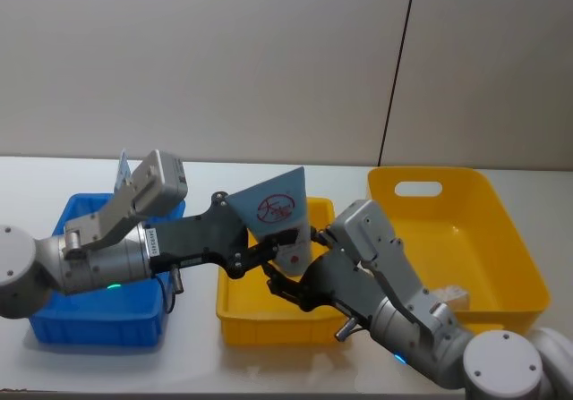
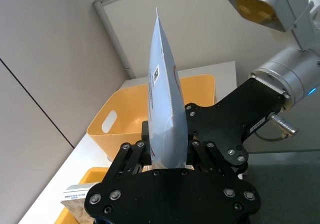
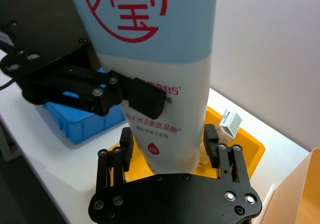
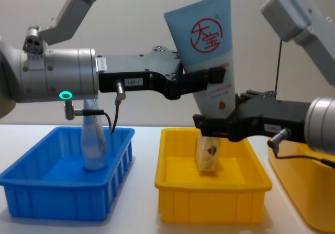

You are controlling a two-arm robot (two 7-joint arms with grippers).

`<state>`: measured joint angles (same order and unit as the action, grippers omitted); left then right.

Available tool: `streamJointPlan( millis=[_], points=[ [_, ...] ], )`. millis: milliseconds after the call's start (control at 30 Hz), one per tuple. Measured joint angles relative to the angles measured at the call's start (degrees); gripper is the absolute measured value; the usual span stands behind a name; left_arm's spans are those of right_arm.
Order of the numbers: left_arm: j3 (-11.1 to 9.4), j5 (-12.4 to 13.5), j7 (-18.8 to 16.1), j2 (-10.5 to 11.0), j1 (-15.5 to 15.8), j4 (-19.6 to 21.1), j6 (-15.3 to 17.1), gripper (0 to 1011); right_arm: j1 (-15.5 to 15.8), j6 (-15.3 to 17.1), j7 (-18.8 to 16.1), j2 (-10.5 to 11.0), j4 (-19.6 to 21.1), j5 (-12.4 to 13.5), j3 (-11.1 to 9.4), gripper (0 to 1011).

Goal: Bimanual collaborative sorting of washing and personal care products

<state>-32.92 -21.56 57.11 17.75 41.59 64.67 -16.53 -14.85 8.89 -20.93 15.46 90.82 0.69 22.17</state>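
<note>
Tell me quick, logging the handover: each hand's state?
Left hand: shut on the pale-blue squeeze tube.
Right hand: open around the tube's lower end.

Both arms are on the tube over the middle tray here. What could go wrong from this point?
1. Handover slip: the left end effector grips the tube mid-body, while the right end effector only brackets its lower end with fingers apart. An early left release could drop it.
2. It would likely land on the carton in the yellow tray.
3. The end effectors sit very close and could collide.
</note>
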Motion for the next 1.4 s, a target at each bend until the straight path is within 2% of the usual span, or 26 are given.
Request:
streamJointPlan(
  millis=[133, 300, 633, 933, 967, 1067, 1333, 1400],
  points=[
    [0.0, 0.0, 0.0, 0.0, 0.0, 0.0, 0.0, 301, -0.4, -0.5, 0.5, -0.4, -0.8, 0.0, 0.2, 757],
    [0.0, 0.0, 0.0, 0.0, 0.0, 0.0, 0.0, 300, -0.8, -1.1, 1.1, -0.9, -1.6, 0.1, 0.5, 657],
    [0.0, -0.1, 0.0, 0.0, 0.0, 0.0, 0.0, 301, -1.2, -1.7, 1.9, -1.4, -2.2, 0.4, 0.8, 648],
    [0.0, 0.0, 0.0, 0.0, 0.0, 0.0, 0.0, 574, -1.2, -2.1, 2.2, -1.5, -2.1, 0.5, 0.9, 647],
    [0.0, 0.0, 0.0, 0.0, 0.0, 0.0, 0.0, 633, -1.2, -2.2, 2.3, -1.5, -2.0, 0.5, 0.9, 648],
    [0.0, 0.0, 0.0, 0.0, 0.0, 0.0, 0.0, 692, -1.1, -2.2, 2.4, -1.5, -1.8, 0.6, 0.8, 647],
    [0.0, 0.0, 0.0, 0.0, 0.0, 0.0, 0.0, 945, -0.2, -2.3, 3.1, -1.4, -0.7, 0.6, 0.4, 647],
    [0.0, 0.0, 0.0, 0.0, 0.0, 0.0, 0.0, 977, 0.2, -2.4, 3.4, -1.4, -0.2, 0.6, 0.2, 647]
  ],
)
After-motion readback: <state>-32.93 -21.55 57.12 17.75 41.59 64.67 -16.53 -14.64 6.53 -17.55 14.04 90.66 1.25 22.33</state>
